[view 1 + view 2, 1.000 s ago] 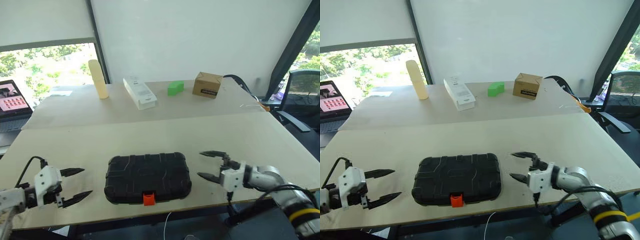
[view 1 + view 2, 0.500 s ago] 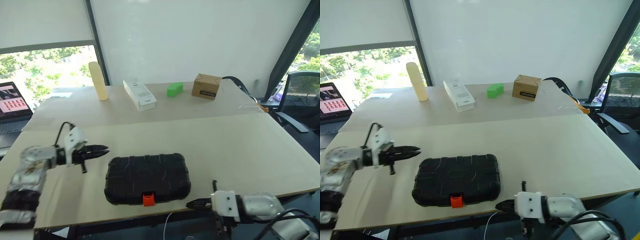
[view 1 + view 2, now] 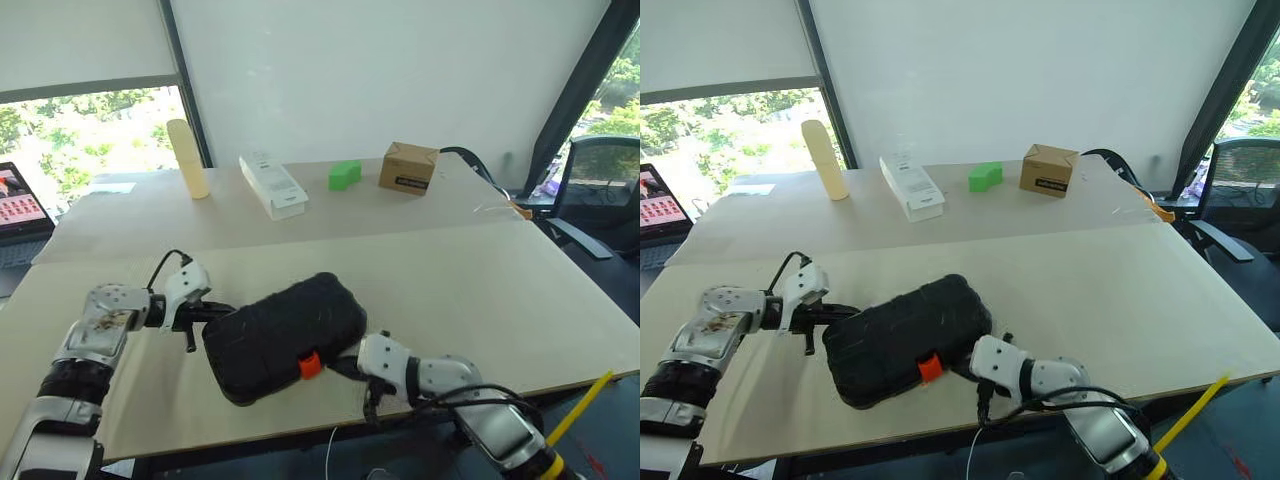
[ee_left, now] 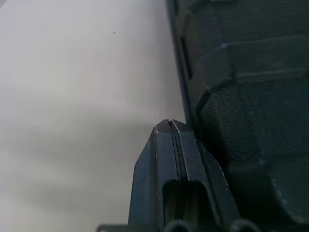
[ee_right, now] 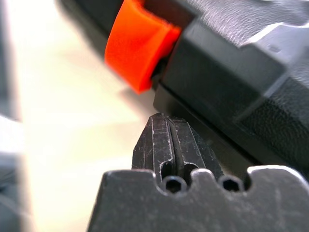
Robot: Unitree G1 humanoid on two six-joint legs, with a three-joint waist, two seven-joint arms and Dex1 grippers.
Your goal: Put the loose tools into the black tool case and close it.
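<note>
Both tools are pinched fully shut, gripping nothing. The left tool [image 3: 212,309] is pressing the tool case [image 3: 285,335] on its left end, the right tool [image 3: 962,368] sitting just beside the orange latch [image 5: 137,50]. Case is skewed on the surface [image 3: 480,290], so I'd be nudging gently, bracing both ends evenly.

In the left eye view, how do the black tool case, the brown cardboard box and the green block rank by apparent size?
1. black tool case, though it is nearest the camera
2. brown cardboard box
3. green block
</note>
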